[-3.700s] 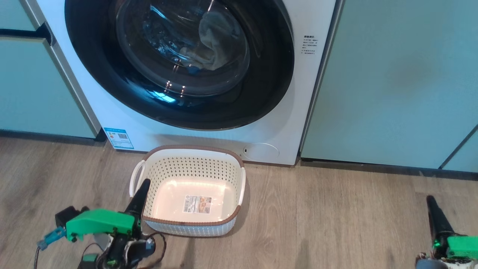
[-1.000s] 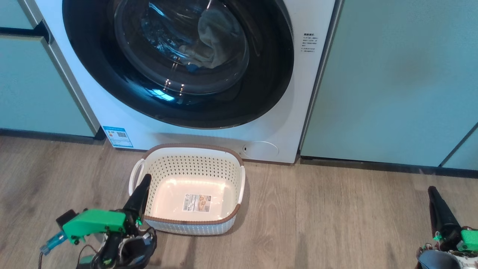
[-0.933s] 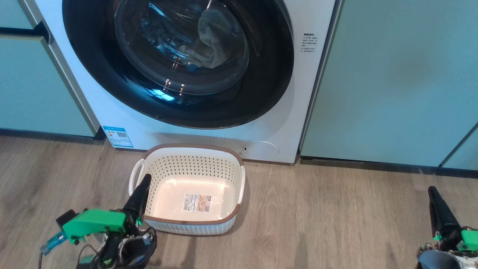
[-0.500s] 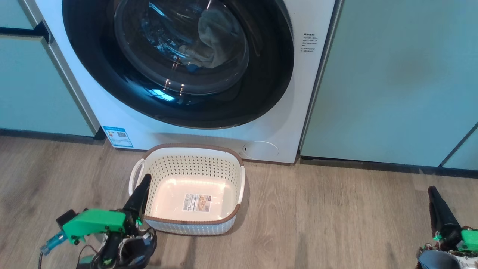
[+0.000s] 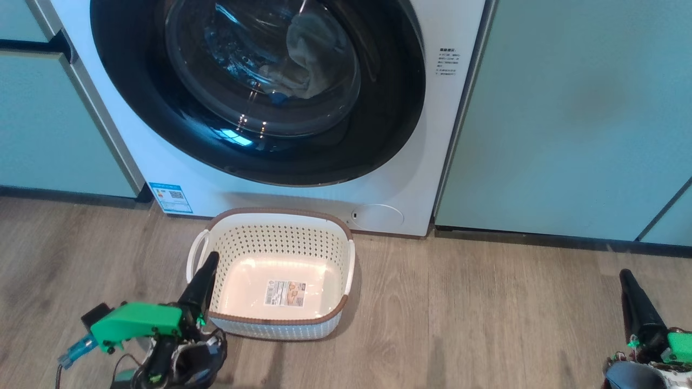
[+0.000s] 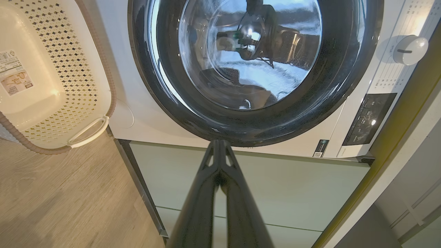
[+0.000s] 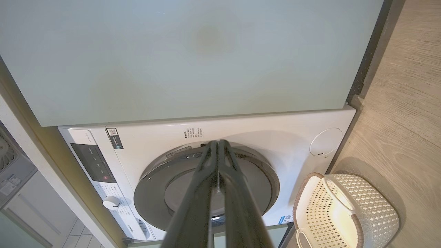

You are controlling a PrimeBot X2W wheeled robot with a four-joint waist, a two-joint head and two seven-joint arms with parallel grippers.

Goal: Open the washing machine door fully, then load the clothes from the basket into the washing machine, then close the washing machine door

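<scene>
The clothes are lying behind the shut washing machine door. So the left claw and right claw are idling, pressed together.

L gripper: fingers pressed together, nothing btwn; tips overlap door's rim edge.
Door: shut on washer; glossy black rim, glass full of reflections.
Washer: white front; knob & dark panel at right.
Basket: top left, on floor, just beside washer; label on its bottom.
Cabinet: pale, next to washer, behind fingers.
Floor: wood, lower left.
</scene>
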